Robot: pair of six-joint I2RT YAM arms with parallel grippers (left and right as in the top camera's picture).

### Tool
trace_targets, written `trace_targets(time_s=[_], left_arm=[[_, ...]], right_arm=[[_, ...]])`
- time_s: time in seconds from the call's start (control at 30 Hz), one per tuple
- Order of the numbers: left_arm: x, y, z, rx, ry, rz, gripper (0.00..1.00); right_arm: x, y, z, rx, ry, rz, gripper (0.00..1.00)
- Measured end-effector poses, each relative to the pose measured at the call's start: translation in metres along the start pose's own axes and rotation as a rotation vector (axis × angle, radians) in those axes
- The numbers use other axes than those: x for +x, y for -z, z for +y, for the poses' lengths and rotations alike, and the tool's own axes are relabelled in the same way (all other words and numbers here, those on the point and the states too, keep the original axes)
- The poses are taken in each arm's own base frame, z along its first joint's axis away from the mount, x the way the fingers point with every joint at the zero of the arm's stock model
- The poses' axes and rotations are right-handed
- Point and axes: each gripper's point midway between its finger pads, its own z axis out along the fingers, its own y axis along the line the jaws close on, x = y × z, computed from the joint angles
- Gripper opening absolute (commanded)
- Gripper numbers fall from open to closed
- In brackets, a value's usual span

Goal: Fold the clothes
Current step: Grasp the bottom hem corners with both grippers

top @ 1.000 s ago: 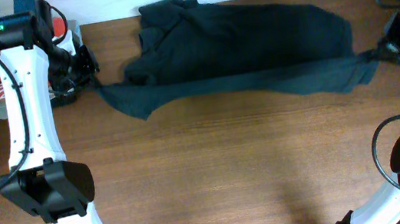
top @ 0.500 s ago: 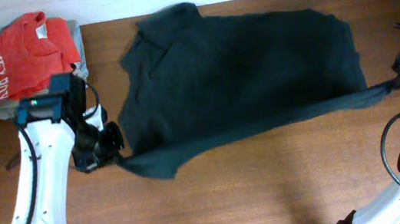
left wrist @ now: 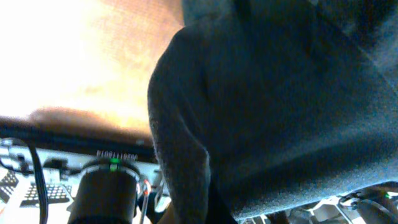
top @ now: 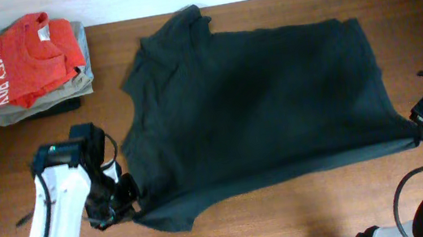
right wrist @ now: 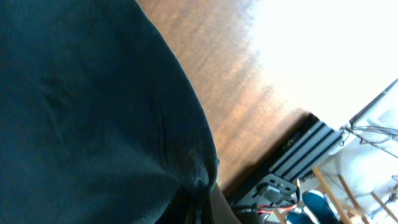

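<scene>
The shirt (left wrist: 280, 106) fills the right side and most of the top of the frame, dark, fuzzy-surfaced and very close to the lens. Its rounded edge curves from the top centre down to the bottom centre, where the cloth bunches into a narrow crease. To the left lies bare wooden worktop (left wrist: 93, 56), washed out by glare. The worktop's edge runs as a dark band across the lower left. Past it stand a black cylinder (left wrist: 106, 196) with a small green light (left wrist: 114, 165), a white strip (left wrist: 118, 154) with print too blurred to read, and thin cables (left wrist: 34, 177)
</scene>
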Motion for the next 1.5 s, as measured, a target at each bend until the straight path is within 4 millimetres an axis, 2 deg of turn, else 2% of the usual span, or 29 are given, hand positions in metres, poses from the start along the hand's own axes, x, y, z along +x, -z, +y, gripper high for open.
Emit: trace_targets(time_s=[0.07,0.13,0.27,0.37,0.53,0.6,0.67,0.77,0.87,0.9,0.97,1.03,1.1,1.17,1.33,1.4,1.47,1.5], left_arm=[[0.014,-0.007,0.007,0.009,0.031,-0.020,0.01],[0.011,-0.014,0.007,0.026,0.044,-0.062,0.01],[-0.022,-0.011,-0.006,0.083,0.036,-0.195,0.01],[-0.043,-0.005,-0.015,0.123,0.031,-0.282,0.01],[-0.065,0.004,-0.025,0.164,0.021,-0.378,0.02],[-0.074,0.009,-0.029,0.182,0.014,-0.420,0.02],[-0.093,0.019,-0.035,0.202,0.001,-0.510,0.02],[-0.111,0.032,-0.043,0.232,-0.015,-0.601,0.08],[-0.124,0.040,-0.049,0.254,-0.022,-0.657,0.08],[-0.129,0.038,-0.050,0.254,-0.022,-0.658,0.01],[-0.136,0.027,-0.051,0.243,-0.015,-0.630,0.01],[-0.151,0.011,-0.055,0.245,-0.013,-0.604,0.01],[-0.171,0.000,-0.067,0.271,-0.034,-0.611,0.01],[-0.182,-0.012,-0.081,0.286,-0.065,-0.615,0.01],[-0.197,-0.018,-0.112,0.326,-0.145,-0.671,0.02],[-0.206,-0.012,-0.114,0.326,-0.145,-0.722,0.09],[-0.211,-0.008,-0.113,0.319,-0.138,-0.751,0.39],[-0.213,-0.006,-0.112,0.311,-0.139,-0.761,0.52]], right_arm=[[-0.001,0.000,-0.003,0.015,-0.033,-0.012,0.04],[0.000,0.000,-0.004,0.021,-0.044,-0.008,0.04],[0.005,-0.018,-0.004,0.029,-0.048,0.018,0.04],[0.011,-0.026,0.008,-0.042,0.002,0.056,0.05],[0.017,-0.038,0.016,-0.084,0.041,0.082,0.04],[0.013,-0.048,0.019,-0.097,0.046,0.066,0.04],[0.012,-0.059,0.024,-0.121,0.043,0.057,0.04],[0.003,-0.062,0.032,-0.160,0.029,0.021,0.04],[-0.003,-0.062,0.037,-0.179,0.024,-0.002,0.04],[-0.008,-0.062,0.039,-0.189,0.025,-0.021,0.04],[-0.019,-0.062,0.045,-0.213,0.023,-0.065,0.04],[-0.032,-0.059,0.051,-0.243,0.013,-0.120,0.04],[-0.047,-0.055,0.061,-0.287,0.007,-0.182,0.04],[-0.059,-0.050,0.067,-0.318,0.008,-0.229,0.04],[-0.074,-0.050,0.079,-0.344,0.023,-0.285,0.04],[-0.073,-0.060,0.094,-0.343,0.057,-0.272,0.04],[-0.069,-0.065,0.107,-0.342,0.095,-0.265,0.05],[-0.068,-0.065,0.109,-0.338,0.102,-0.266,0.14]])
